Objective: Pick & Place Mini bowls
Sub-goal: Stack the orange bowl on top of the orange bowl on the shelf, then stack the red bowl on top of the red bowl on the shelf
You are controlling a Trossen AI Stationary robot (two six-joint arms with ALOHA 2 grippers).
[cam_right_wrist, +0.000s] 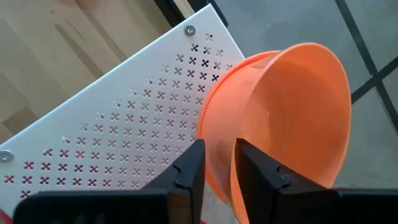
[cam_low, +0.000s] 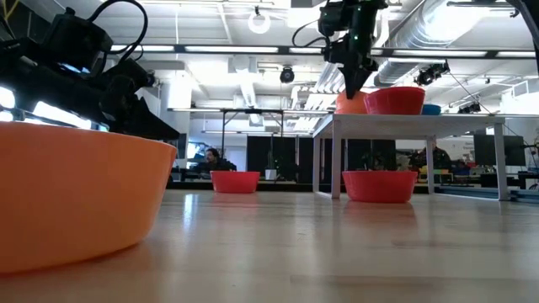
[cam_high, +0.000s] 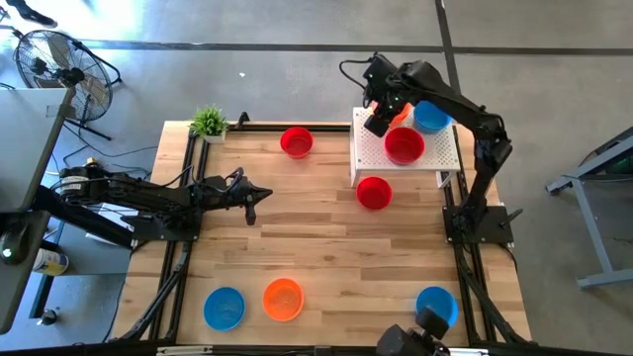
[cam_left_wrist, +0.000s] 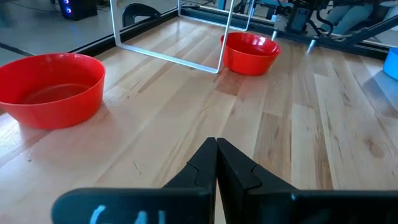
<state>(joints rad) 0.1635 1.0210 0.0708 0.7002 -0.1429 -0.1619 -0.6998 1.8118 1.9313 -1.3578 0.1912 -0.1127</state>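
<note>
The pale wooden plank table (cam_high: 326, 252), framed by black rails, stands on a grey concrete floor (cam_high: 297, 89); the low view looks past it into a large workshop with ceiling ducts, where a person sits far off. A black floor fan (cam_high: 59, 64) stands beyond the table's left far corner.

The white perforated metal stand (cam_high: 435, 148) sits at the far right of the table. A small green potted plant (cam_high: 209, 123) is at the far left corner.

Eight small round glossy plastic bowls show in the high view: three red, three blue, two orange. On the stand: a red bowl (cam_high: 404, 145), a blue bowl (cam_high: 431, 117) and an orange bowl (cam_right_wrist: 280, 124). On the table: a red bowl (cam_high: 296, 141) at the far middle, a red bowl (cam_high: 373, 193) just beside the stand's near edge, a blue bowl (cam_high: 224, 308) and an orange bowl (cam_high: 283, 299) close together at the near left, and a blue bowl (cam_high: 436, 304) at the near right.

The right gripper (cam_right_wrist: 217, 163) is over the stand, its fingers pinching the rim of the orange bowl, one inside and one outside. That bowl is tilted, its mouth turned sideways. The others sit upright, mouths up.

The left gripper (cam_left_wrist: 216, 163) is low over the table's left middle, fingers pressed together, holding nothing.
</note>
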